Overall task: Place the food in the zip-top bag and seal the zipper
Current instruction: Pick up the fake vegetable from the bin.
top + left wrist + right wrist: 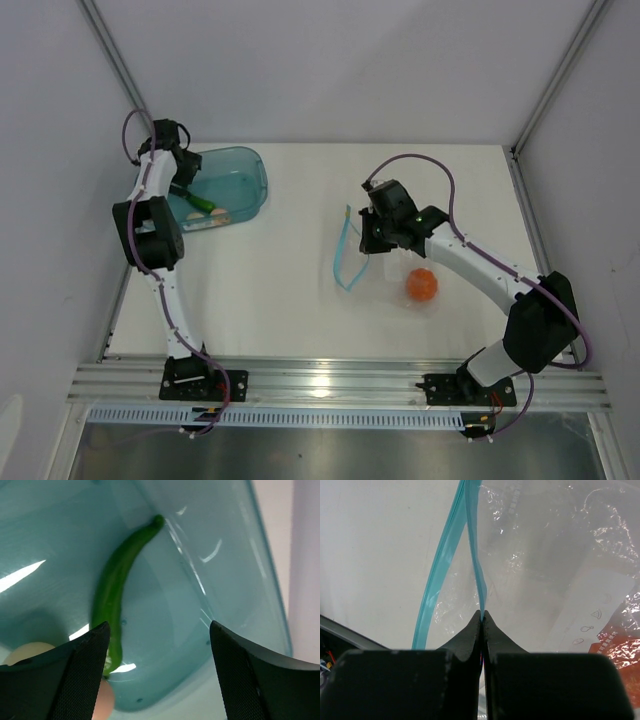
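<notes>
Holds left gripper (159,630) apart over green vegetable (112,590) in far-left teal tub (240,580); clamps right gripper (481,614) on zipper (445,565) of zip-top bag (545,555).

Robotics lab test cell, by every sign. Closed in on the left, far and right sides by plain white wall panels (330,60) set in bare aluminium frame posts (113,55). Flat white worktop (290,310), edged along its near side by a grooved aluminium rail (340,378). Bolted to that rail, two white-and-black robot arms (172,305) trailing looped purple cables (447,195). Just beyond the near edge, a white slotted cable duct (350,415).
</notes>
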`<state>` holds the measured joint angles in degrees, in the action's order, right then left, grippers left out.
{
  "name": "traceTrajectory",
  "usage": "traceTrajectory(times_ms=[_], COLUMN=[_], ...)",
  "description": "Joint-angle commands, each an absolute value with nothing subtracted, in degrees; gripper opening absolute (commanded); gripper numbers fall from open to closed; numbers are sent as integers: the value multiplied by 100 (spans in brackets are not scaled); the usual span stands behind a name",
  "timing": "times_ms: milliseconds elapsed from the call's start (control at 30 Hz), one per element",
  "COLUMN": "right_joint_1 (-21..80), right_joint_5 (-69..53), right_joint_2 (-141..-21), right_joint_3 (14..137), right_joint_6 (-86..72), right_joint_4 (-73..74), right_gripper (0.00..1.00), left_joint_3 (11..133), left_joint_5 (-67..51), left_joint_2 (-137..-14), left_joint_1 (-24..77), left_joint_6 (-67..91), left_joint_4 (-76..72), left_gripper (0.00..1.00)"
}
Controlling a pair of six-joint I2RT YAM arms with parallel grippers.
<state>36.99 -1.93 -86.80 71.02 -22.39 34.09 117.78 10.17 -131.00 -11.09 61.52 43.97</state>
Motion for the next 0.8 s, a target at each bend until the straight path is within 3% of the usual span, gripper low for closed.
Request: traceTrajectory(times_ms=[0, 400, 767], right_joint_1=[3674, 3656, 3595], right_joint_5=[-229, -281, -281], right_joint_2=[-8701, -8824, -8807], right_joint_3=[7084, 7075, 6979], right_joint_6=[-2215, -2241, -2250], right_joint_4=[3252, 3164, 3041], right_gripper=[0, 0, 0], left_joint_3=[12032, 13217, 13526], left_joint_5=[1045, 1125, 1239], left_joint_2=[-13219, -14035, -14335], left_joint_1=[-1274, -1380, -1380], left_joint_6=[6399, 6416, 6056], left_joint_4=[4825, 5835, 6249], left_gripper=[81, 80, 75])
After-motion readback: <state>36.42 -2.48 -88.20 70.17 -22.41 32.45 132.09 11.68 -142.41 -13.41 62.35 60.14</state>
